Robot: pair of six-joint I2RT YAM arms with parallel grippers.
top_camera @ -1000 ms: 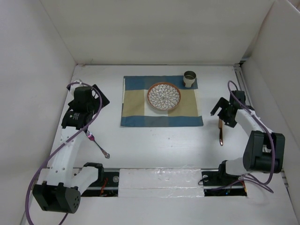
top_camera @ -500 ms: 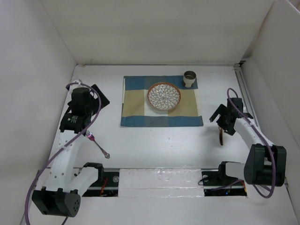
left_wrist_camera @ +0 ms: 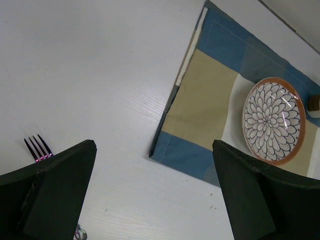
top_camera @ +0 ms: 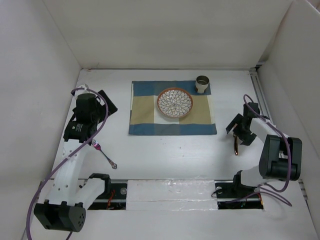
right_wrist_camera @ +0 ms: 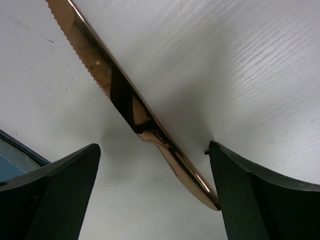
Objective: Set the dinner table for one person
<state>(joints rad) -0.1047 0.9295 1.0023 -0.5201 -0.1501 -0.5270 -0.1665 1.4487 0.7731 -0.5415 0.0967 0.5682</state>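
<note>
The white dinner table (top_camera: 170,155) holds a blue-and-tan checked mat (top_camera: 172,107) with a patterned, orange-rimmed plate (top_camera: 175,102) on it and a small cup (top_camera: 202,84) at its far right corner. A copper knife (top_camera: 235,145) lies on the table right of the mat. My right gripper (top_camera: 238,131) is open and low over it; in the right wrist view the knife (right_wrist_camera: 125,100) lies on the table between the spread fingers of the gripper (right_wrist_camera: 154,147). A purple-tined fork (top_camera: 105,155) lies at the left. My left gripper (top_camera: 102,106) is open and empty above the table, left of the mat.
White walls close in the table on three sides. The left wrist view shows the fork's tines (left_wrist_camera: 39,148), the mat's near left corner (left_wrist_camera: 165,150) and the plate (left_wrist_camera: 274,120). A rail (top_camera: 257,95) runs along the right edge.
My right gripper has come nearer and lower over the knife, with the right arm folding back. My left arm shifted slightly. The knife and fork have not moved.
</note>
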